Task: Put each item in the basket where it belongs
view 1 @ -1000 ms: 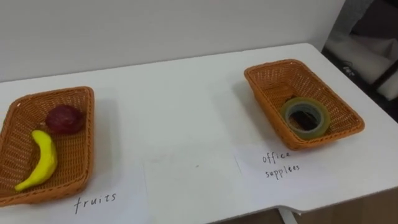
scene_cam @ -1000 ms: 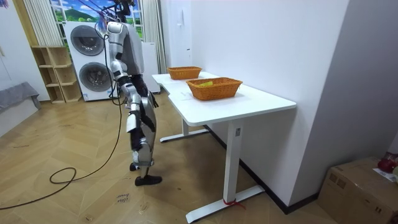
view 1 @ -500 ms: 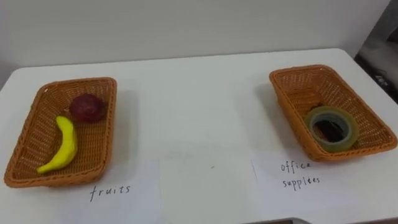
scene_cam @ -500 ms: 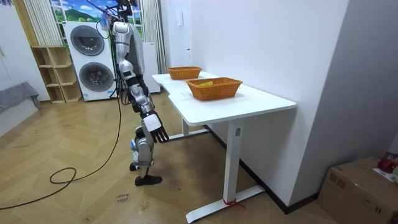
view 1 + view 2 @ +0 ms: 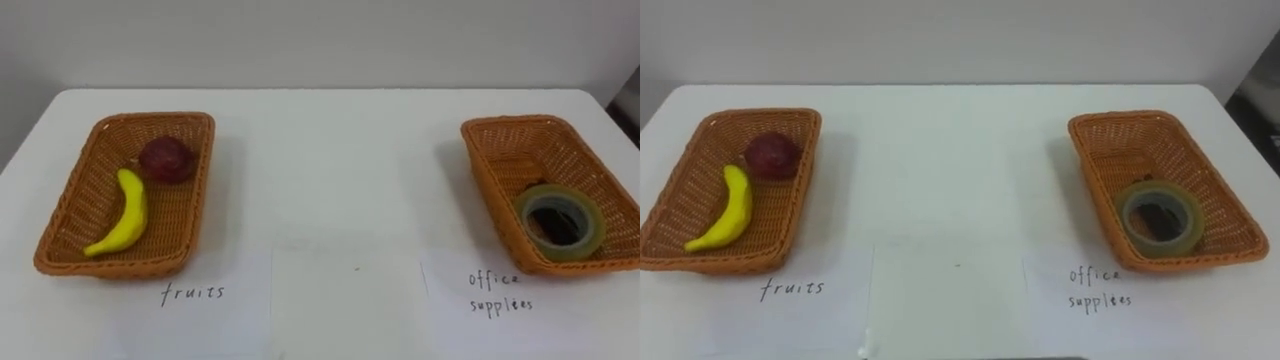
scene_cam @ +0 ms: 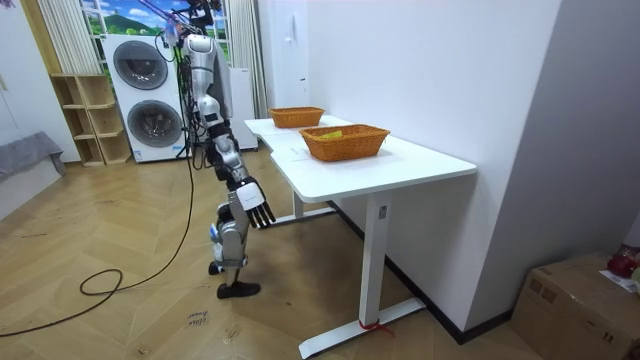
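On my left a wicker basket (image 5: 197, 190) holds a yellow banana (image 5: 124, 215) and a dark red round fruit (image 5: 166, 159). On my right a second wicker basket (image 5: 490, 190) holds a roll of clear tape (image 5: 560, 222) that leans on its near wall. Handwritten paper labels lie in front of the baskets: "fruits" (image 5: 193, 293) and "office supplies" (image 5: 498, 292). In the room view I stand at the table's long side. There my right hand (image 6: 258, 208) hangs low beside the table's edge, fingers straight and spread, holding nothing.
The white table (image 5: 330, 160) stands against a white wall, and a blank sheet (image 5: 345, 300) lies near its front edge. In the room view two washing machines (image 6: 140, 95) stand behind me, and a cardboard box (image 6: 580, 300) sits on the floor at the right.
The whole eye picture has slid right, so the camera turned left; baskets and contents stay put. In the room view my right arm swung forward from my side and the hand spread.
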You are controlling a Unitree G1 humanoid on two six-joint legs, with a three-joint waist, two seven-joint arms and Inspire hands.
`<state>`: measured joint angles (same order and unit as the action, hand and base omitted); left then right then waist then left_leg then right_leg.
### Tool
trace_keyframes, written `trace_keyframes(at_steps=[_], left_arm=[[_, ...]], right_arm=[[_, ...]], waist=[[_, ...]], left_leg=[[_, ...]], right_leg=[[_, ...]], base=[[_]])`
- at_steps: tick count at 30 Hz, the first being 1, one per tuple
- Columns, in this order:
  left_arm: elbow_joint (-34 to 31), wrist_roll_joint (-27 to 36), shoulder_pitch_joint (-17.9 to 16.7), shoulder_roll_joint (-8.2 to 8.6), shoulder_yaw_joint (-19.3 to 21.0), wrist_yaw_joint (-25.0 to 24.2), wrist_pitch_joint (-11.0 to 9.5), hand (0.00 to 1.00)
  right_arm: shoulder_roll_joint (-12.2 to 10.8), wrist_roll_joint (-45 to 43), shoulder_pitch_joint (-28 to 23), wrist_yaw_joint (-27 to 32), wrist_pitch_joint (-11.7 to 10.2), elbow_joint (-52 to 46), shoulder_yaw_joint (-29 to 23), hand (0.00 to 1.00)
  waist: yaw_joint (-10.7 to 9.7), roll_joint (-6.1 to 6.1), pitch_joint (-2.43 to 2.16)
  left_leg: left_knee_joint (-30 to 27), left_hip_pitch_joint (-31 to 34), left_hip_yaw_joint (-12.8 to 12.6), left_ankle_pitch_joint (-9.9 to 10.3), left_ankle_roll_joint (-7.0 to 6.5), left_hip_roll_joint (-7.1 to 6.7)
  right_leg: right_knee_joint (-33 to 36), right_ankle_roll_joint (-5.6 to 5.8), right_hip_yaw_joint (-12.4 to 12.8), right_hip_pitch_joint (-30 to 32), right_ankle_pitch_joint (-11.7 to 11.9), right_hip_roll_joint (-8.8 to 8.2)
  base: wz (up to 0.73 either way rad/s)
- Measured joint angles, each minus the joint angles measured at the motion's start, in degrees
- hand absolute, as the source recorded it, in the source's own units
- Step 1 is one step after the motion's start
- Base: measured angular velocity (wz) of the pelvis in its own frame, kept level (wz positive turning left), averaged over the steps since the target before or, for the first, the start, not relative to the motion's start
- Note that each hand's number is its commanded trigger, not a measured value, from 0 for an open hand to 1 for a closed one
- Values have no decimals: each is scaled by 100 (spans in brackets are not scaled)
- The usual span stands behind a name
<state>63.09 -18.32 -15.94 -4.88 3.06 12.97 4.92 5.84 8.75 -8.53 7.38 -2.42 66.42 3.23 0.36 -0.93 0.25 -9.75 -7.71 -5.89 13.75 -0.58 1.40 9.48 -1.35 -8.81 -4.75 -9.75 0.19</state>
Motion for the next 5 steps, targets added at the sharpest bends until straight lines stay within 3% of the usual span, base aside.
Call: trace_keyframes(at_steps=[5], left_arm=[[1, -171, 17, 9, 7, -17, 6, 0]], right_arm=[[-4, 52, 31, -9, 0, 30, 19, 0]], waist=[[3, -5, -1]], left_leg=[[-2, 17, 36, 0, 0, -4]], right_leg=[[-75, 5, -55, -30, -1, -4]], base=[[5]])
